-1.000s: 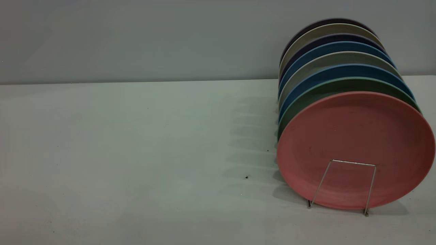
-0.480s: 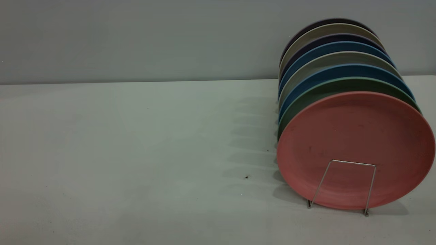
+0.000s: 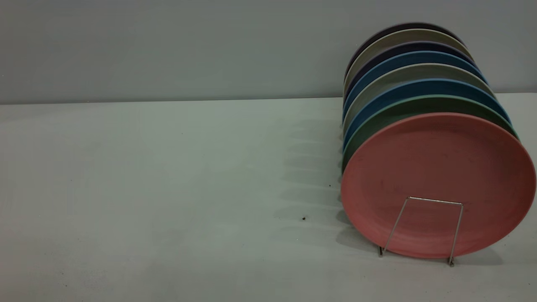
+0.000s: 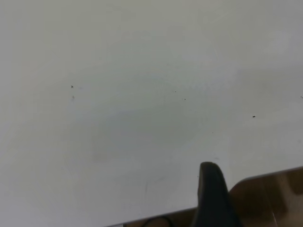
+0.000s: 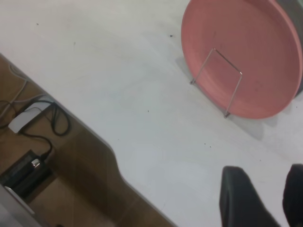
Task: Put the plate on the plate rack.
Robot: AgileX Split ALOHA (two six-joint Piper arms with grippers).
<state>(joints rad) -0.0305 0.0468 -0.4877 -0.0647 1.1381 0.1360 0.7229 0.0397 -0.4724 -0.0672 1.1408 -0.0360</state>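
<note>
The salmon-pink plate [image 3: 436,167] stands upright on edge at the front of the silver wire plate rack [image 3: 436,201], behind its front squared loop, at the right of the table. In the right wrist view the plate [image 5: 246,42] and the rack's loop [image 5: 227,61] show farther off. My right gripper [image 5: 265,182] is open and empty, over bare table, apart from the plate. My left gripper [image 4: 210,182] hangs over bare table near the table's edge, with nothing near it. Neither gripper shows in the exterior view.
Behind the pink plate stand a teal-green plate [image 3: 419,102], a blue plate [image 3: 419,86] and several more plates in the same rack. The table edge [image 5: 94,137] runs close to the right gripper; cables and a white box [image 5: 23,118] lie below it.
</note>
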